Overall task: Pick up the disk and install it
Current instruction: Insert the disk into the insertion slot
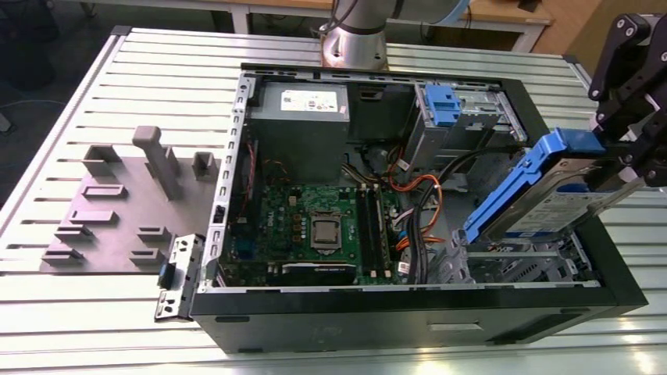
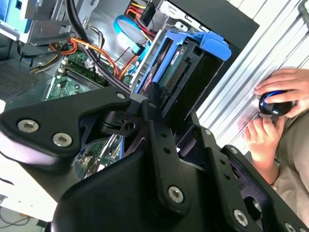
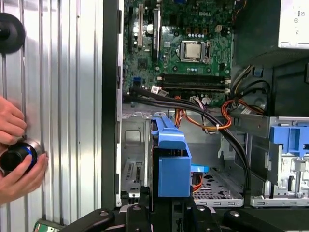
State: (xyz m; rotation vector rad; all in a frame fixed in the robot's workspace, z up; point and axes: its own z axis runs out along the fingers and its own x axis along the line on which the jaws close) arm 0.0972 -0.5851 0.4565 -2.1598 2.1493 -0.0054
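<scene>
Claw (image 1: pixel 617 166) clenched on the disk (image 1: pixel 542 199): I see its black fingers (image 2: pixel 153 108) pinching one end of the drive. The disk hangs steeply tilted, its lower end at the mouth of the metal drive cage (image 1: pixel 521 266), in the corner of the open computer case (image 1: pixel 417 316) on the exterior view's right. I judge the pick-up done and the install unfinished, since the disk isn't seated. A person's hand (image 3: pixel 21 178) holds a knob (image 3: pixel 17 157) beside the case.
</scene>
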